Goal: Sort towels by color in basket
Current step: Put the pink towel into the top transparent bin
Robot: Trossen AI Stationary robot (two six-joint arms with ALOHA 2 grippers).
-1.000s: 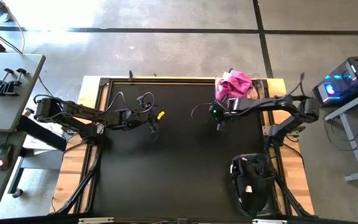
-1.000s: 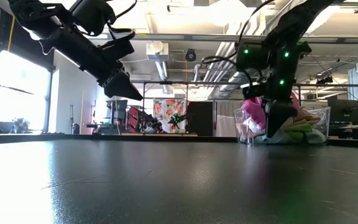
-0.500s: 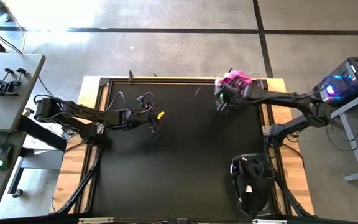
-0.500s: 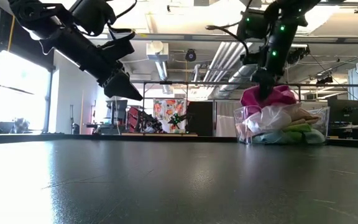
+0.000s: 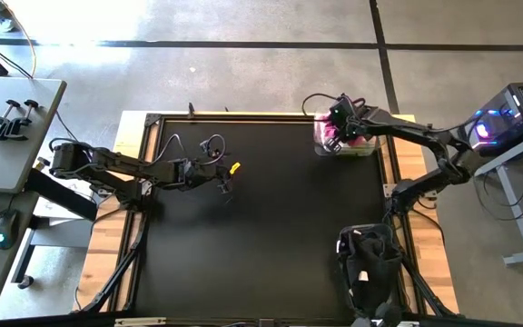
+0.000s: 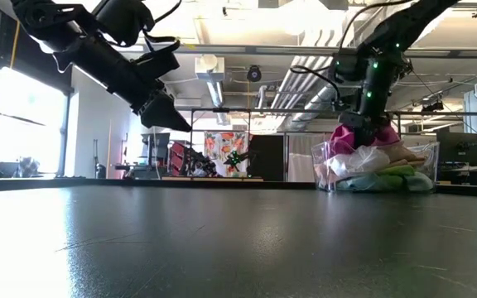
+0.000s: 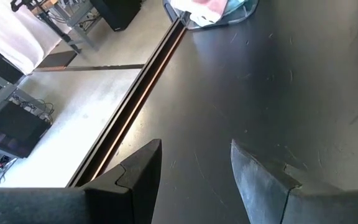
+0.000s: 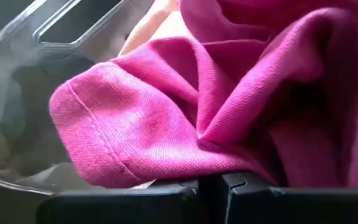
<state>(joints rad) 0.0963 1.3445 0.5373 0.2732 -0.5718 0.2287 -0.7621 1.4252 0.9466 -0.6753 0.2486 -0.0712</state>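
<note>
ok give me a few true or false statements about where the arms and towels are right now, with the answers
1. The right end effector is down in the clear basket at the table's far right corner. True.
2. It is shut on a magenta towel. True.
3. The left end effector is shut on a green towel. False: it is open, empty, above bare table.
4. Towels lie spread over the middle of the table. False: the only ones visible are in the basket.
5. A lime green towel shows low in the basket. True.
</note>
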